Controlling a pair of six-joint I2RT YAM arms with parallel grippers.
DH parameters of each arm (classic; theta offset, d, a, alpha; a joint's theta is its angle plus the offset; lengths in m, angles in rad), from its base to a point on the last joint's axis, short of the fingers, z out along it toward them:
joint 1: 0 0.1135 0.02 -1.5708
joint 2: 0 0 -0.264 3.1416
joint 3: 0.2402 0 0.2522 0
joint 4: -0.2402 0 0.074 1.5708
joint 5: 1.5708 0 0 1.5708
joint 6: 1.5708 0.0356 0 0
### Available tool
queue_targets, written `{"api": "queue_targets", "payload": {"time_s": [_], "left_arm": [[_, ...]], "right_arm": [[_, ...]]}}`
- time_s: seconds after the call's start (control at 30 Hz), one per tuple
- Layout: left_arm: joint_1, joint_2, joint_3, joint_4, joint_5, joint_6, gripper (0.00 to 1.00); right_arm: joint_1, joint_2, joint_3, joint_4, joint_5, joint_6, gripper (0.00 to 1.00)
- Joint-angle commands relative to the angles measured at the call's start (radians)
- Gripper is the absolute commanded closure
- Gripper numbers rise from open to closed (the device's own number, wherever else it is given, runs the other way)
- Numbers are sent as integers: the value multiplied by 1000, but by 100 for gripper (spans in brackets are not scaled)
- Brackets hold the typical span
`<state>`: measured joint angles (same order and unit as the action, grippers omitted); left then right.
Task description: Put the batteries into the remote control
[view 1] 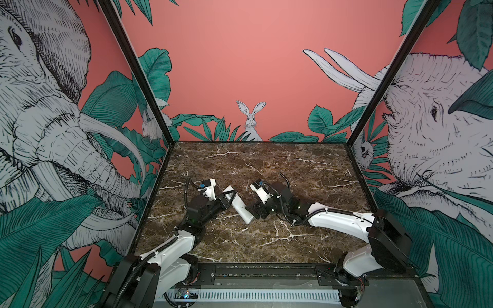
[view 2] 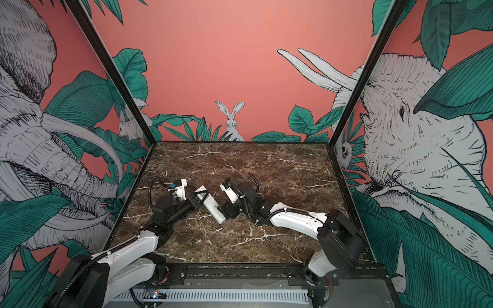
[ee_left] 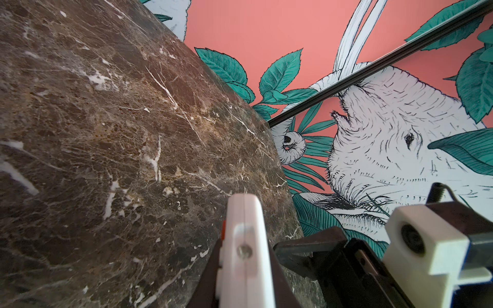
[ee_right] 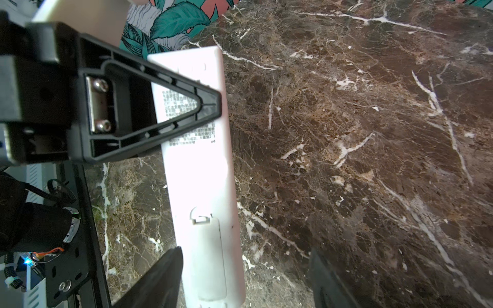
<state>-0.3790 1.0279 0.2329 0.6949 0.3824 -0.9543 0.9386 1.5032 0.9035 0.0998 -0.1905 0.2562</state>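
Observation:
The white remote control (view 1: pixel 238 204) (view 2: pixel 210 204) lies diagonally over the marble, plain back up. My left gripper (view 1: pixel 226 198) (view 2: pixel 195 201) is shut on its far end. In the left wrist view the remote (ee_left: pixel 246 256) shows edge-on, pinched between both jaws. In the right wrist view its back (ee_right: pixel 200 173) carries printed text, and a cover panel (ee_right: pixel 209 256) sits flush at the near end. My right gripper (ee_right: pixel 245 252) (view 1: pixel 255 211) stands open around that near end, one finger (ee_right: pixel 168 274) close beside the remote, the other well apart. The batteries are out of view.
The dark marble table (view 1: pixel 266 165) is boxed in by painted walls with black corner posts (view 1: pixel 138 74). A black rail (view 1: pixel 266 269) runs along the front edge. The right arm's wrist camera (ee_left: pixel 416 240) shows close beside the left gripper.

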Motion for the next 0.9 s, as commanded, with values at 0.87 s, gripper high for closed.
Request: {"api": "queue_targets", "payload": {"time_s": [0.87], "left_arm": [[-1, -38, 14, 16, -33, -49, 100]], "right_arm": [[54, 151, 88, 16, -13, -41, 14]]}}
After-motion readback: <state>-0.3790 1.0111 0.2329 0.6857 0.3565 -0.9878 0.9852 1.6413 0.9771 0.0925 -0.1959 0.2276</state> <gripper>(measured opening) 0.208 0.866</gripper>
